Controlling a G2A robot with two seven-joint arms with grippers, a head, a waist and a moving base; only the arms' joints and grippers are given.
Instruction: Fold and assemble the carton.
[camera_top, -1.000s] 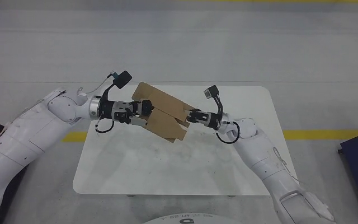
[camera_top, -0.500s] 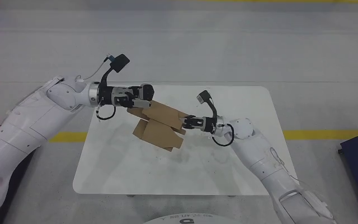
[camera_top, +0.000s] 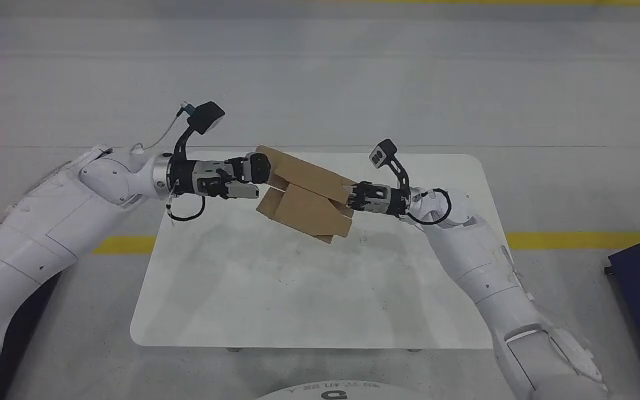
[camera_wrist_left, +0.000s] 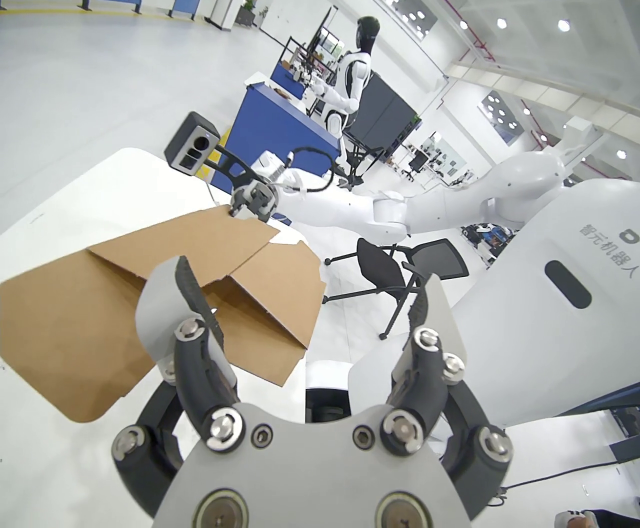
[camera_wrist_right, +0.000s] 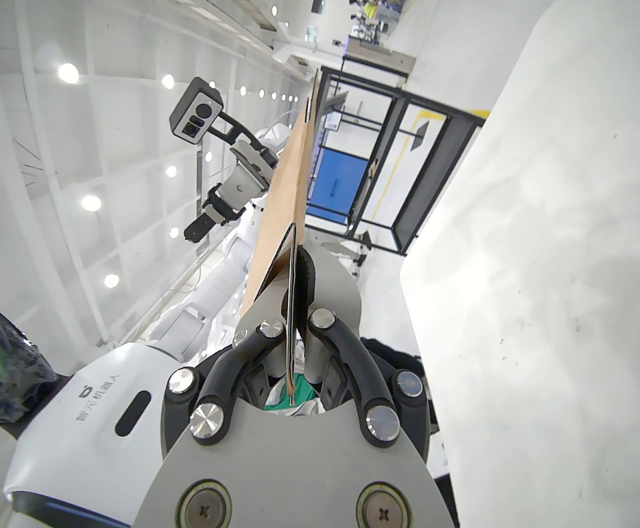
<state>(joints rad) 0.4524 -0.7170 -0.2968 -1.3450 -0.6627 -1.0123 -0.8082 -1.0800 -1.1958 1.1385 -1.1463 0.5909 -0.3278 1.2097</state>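
Carton (camera_top: 305, 195) hangs near the table's (camera_top: 420, 300) far edge, pinched by the right gripper (camera_wrist_right: 296, 280). Left gripper (camera_wrist_left: 305, 300) gapes wide; cardboard may twist loose.

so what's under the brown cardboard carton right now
The white table lies below the brown cardboard carton, which the right gripper pinches by one edge. The patch directly beneath is covered, so anything there cannot be seen.

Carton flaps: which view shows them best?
Left wrist view: the carton faces it, flaps spread open. Top view shows its whole outline from above; right wrist view shows it edge-on in the right gripper.
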